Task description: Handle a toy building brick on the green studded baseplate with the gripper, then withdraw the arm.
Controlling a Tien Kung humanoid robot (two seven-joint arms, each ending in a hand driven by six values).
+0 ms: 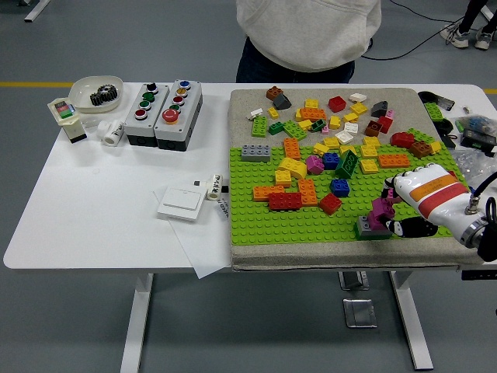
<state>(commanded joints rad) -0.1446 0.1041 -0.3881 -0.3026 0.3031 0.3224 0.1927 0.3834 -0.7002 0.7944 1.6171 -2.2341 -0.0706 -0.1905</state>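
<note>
Head view shows the white counter (93,217) with its near edge bare on the left, open room there apart from a white switch plate (182,203) on a paper sheet. Nearer the right corner, the right hand (397,208) comes in over the green baseplate (311,225), its fingers closed around a purple brick (380,211) that stands on a grey brick (371,228) close to the baseplate's front edge. Left of that stack the green studs lie open up to a red brick (284,201). Farther back, loose bricks crowd the beige mat (248,101). Two button boxes (163,113) and a bowl (95,92) sit far left. A person (307,35) stands at the far edge.
</note>
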